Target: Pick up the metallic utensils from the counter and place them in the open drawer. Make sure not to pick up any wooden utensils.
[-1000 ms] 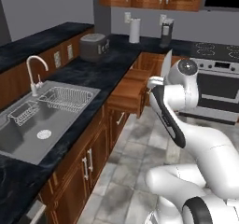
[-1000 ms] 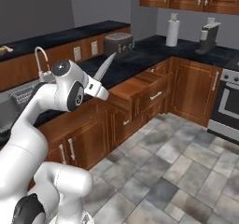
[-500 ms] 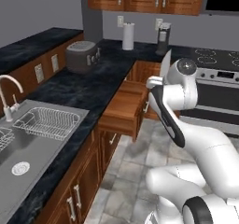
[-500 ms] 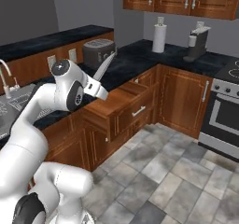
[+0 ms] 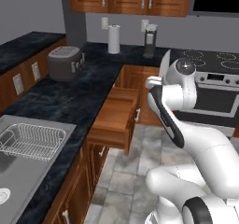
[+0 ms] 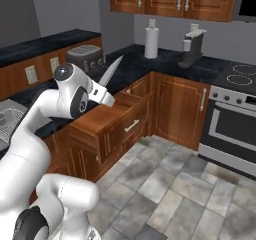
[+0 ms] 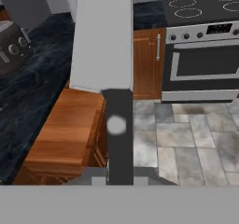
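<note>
My gripper [image 7: 119, 171] is shut on a metallic utensil [image 7: 103, 41], a knife-like piece with a wide grey blade and a dark handle with one silver rivet. The blade [image 5: 165, 62] points up and away from the hand [image 5: 157, 81]. In the right base view the same utensil [image 6: 112, 70] sticks up from the gripper [image 6: 101, 88]. The open drawer [image 5: 117, 110] juts out of the reddish-brown cabinets under the black marbled counter [image 5: 70, 97], just left of and below the gripper. Its flat wooden bottom [image 7: 65, 129] looks bare. The wooden utensils are out of view.
A grey toaster [image 5: 65, 62] stands on the counter left of the drawer. A paper towel roll [image 5: 114, 38] and a coffee machine [image 5: 149, 40] stand at the back corner. A stove with oven [image 5: 212, 85] is to the right, a sink with a rack [image 5: 28, 141] near left. Tiled floor lies below.
The whole scene has shifted: the base has driven along the counter, so the sink slid off left and the drawer and stove came closer. The arm still holds the utensil the same way.
</note>
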Controlling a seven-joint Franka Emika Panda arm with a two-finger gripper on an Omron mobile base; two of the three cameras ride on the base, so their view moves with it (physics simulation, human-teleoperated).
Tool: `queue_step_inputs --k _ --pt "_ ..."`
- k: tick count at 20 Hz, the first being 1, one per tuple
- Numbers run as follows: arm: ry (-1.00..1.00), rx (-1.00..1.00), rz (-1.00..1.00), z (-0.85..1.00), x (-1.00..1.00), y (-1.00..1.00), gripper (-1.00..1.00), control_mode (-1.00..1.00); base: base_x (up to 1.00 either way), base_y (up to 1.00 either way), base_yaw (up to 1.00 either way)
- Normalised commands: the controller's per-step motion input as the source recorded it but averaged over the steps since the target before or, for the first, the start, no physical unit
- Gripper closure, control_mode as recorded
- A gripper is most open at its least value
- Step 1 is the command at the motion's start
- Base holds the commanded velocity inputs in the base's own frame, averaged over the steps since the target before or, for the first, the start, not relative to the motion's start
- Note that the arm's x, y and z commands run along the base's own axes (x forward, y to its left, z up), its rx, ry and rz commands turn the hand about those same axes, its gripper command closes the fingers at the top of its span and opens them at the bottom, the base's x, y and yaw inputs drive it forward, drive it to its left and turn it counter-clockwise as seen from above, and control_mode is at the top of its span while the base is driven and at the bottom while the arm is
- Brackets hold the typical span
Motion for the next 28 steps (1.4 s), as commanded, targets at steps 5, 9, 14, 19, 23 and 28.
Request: queue_step_inputs --k 5,9,14,19,23,28 --pt "0.00 0.00 0.00 0.00 0.00 0.00 1.00 1.00 0.61 0.24 -0.23" --pt "0.00 0.00 0.00 0.00 0.00 0.00 1.00 1.00 0.61 0.31 -0.21" --pt "0.00 0.00 0.00 0.00 0.00 0.00 1.00 1.00 0.46 0.27 -0.13" --pt "0.06 0.00 -0.03 -0.13 0.06 0.02 1.00 -1.00 0.05 0.01 -0.05" --pt "0.29 0.00 -0.03 -0.43 0.33 0.09 1.00 -1.00 0.00 0.00 0.00" --pt "0.35 0.00 0.00 -0.52 0.33 0.24 1.00 -1.00 0.00 0.00 0.00"
